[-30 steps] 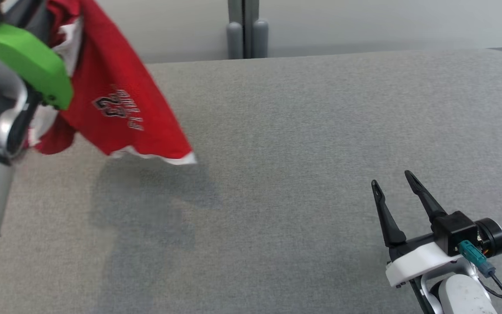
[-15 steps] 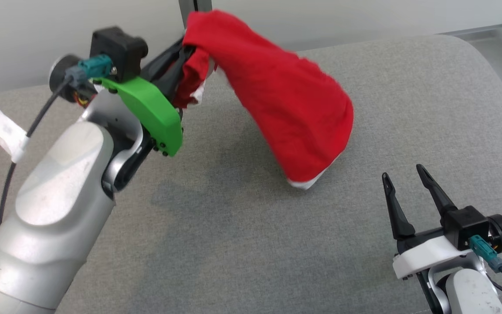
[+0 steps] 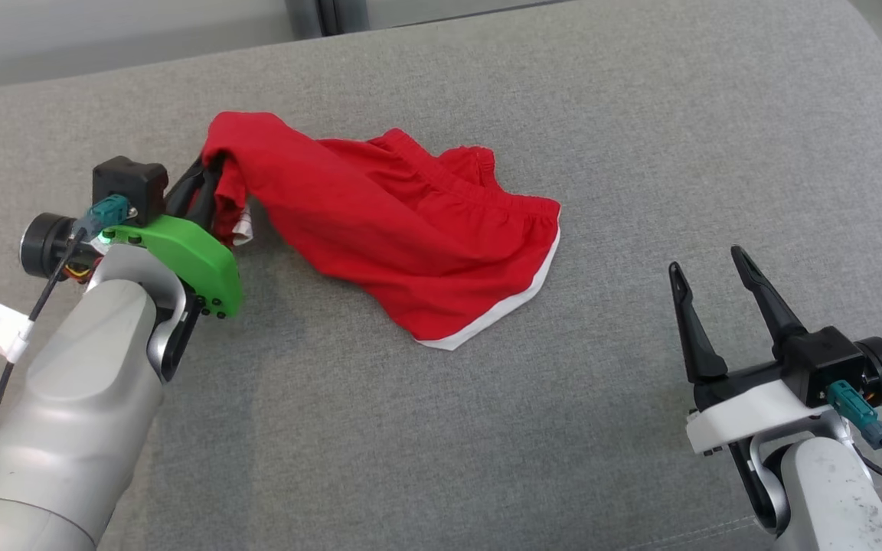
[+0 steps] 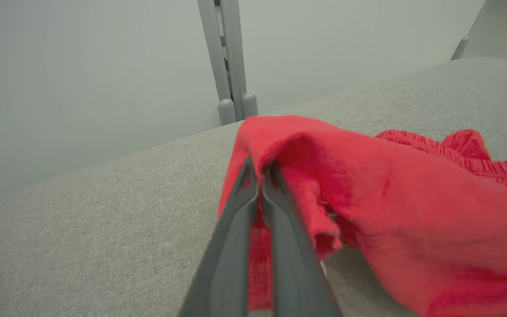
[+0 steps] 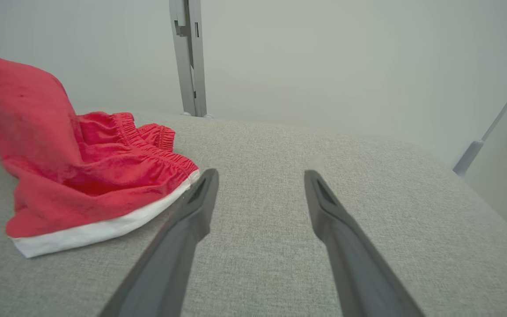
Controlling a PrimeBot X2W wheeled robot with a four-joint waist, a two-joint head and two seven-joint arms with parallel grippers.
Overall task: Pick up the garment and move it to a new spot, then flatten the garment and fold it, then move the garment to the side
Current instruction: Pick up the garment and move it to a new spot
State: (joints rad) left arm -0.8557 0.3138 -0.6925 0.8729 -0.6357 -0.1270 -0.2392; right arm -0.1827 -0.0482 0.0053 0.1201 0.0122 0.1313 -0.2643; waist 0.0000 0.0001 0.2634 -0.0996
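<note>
The garment (image 3: 403, 237) is a pair of red shorts with a white hem and an elastic waistband, lying crumpled on the grey padded table (image 3: 640, 153). Its left end is lifted, pinched in my left gripper (image 3: 207, 172), whose fingers are shut on the cloth. The left wrist view shows those fingers (image 4: 253, 207) pressed together inside a red fold of the garment (image 4: 412, 185). My right gripper (image 3: 705, 264) hovers open at the lower right, apart from the cloth. In the right wrist view the garment (image 5: 82, 176) lies left of my open right gripper (image 5: 260, 174).
A grey post (image 3: 326, 14) stands behind the table's far edge, with a pale wall behind it (image 5: 324, 57). The table's right edge rounds off near the top right (image 3: 881, 53). Bare table surface lies in front of and to the right of the shorts.
The left gripper has lowered the garment from hanging in the air onto the table, where most of it now lies. The head camera tilted down. The right gripper stayed open and moved slightly.
</note>
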